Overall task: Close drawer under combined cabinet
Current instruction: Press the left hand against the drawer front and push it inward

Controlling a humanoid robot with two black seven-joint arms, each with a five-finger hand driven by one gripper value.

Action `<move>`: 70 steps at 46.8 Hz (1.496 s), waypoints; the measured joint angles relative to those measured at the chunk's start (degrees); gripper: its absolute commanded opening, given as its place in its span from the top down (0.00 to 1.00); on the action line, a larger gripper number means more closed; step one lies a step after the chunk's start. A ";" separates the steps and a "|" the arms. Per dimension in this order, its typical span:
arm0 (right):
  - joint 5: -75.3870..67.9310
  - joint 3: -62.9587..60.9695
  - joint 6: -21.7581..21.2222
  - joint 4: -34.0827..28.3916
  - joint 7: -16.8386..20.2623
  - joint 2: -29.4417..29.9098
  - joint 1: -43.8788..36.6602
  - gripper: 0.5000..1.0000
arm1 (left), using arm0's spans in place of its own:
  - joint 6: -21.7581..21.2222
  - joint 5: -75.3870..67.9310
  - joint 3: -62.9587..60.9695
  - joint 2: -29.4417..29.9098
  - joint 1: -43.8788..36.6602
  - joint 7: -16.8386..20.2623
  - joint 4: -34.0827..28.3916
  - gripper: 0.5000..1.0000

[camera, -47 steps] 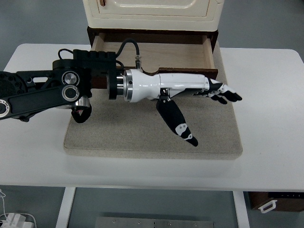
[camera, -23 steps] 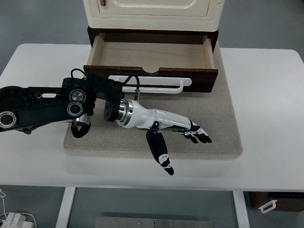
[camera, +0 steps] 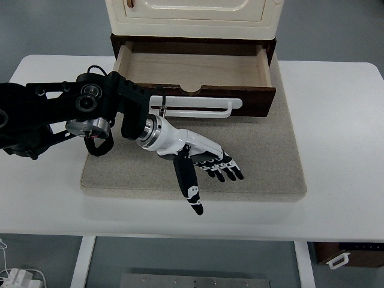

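Note:
A dark brown drawer (camera: 198, 66) under a cream cabinet (camera: 192, 15) stands pulled open, its pale wood inside empty. A white bar handle (camera: 201, 107) runs across its front. My left hand (camera: 207, 162) comes in from the left on a black arm and hovers over the mat in front of the drawer, below the handle and apart from it. Its fingers are spread and hold nothing; the thumb points toward the near edge.
The cabinet stands on a beige mat (camera: 270, 162) on a white table (camera: 342, 150). A brown box (camera: 348, 255) shows under the table at the lower right.
My left hand has drawn back from in front of the drawer toward the near left, and the wrist has turned so the fingers point more down-right. The drawer has not moved.

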State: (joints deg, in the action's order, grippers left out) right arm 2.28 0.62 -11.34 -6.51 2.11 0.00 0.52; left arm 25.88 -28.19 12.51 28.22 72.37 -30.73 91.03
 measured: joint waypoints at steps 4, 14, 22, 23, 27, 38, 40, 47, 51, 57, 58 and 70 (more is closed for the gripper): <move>0.00 0.00 0.00 0.00 -0.01 0.00 0.00 0.10 | 0.22 -0.20 -0.18 0.00 0.34 -0.59 -0.62 0.00; 0.00 0.00 0.00 0.01 0.00 0.00 0.01 0.10 | 0.12 -0.90 -0.20 -0.09 0.73 -0.66 -3.60 0.00; 0.00 0.00 0.00 0.01 -0.01 0.00 0.01 0.10 | 0.01 -1.68 -0.07 -0.41 0.92 -0.65 -6.10 0.00; 0.00 0.00 0.00 0.01 0.00 0.00 0.01 0.10 | -0.05 -1.76 -0.06 -0.44 0.92 -0.65 -6.38 0.00; 0.00 0.00 0.00 0.01 -0.01 0.00 0.00 0.10 | -0.38 -2.23 -0.04 -0.53 0.92 -0.61 -6.98 0.00; 0.01 0.00 0.00 0.01 -0.01 0.00 -0.01 0.10 | -1.31 -3.27 0.06 -0.68 0.92 -0.57 -8.60 0.00; 0.01 0.00 0.00 0.01 -0.01 0.00 -0.01 0.10 | -1.52 -3.31 0.06 -0.71 0.92 -0.56 -8.66 0.00; 0.01 0.00 0.00 0.01 -0.01 0.00 0.00 0.10 | -2.62 -3.51 0.06 -0.86 0.92 -0.45 -9.45 0.00; 0.01 0.00 0.00 0.00 0.00 0.00 0.00 0.10 | -3.31 -4.40 0.07 -0.89 0.92 -0.32 -10.27 0.00; 0.01 0.00 0.00 0.00 -0.01 0.00 -0.01 0.10 | -4.13 -5.11 0.37 -1.58 0.92 -0.17 -11.77 0.00; 0.01 0.00 0.00 0.00 0.00 0.00 0.00 0.10 | -4.24 -5.12 0.43 -1.63 0.92 -0.14 -12.06 0.00; 0.01 0.00 0.00 0.00 -0.01 0.00 0.01 0.10 | -6.81 -7.50 0.61 -2.88 0.93 0.30 -14.87 0.00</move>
State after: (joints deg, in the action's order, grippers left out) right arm 2.29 0.62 -11.34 -6.50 2.11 0.00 0.53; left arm 19.07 -35.69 13.12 25.34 73.30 -30.43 76.16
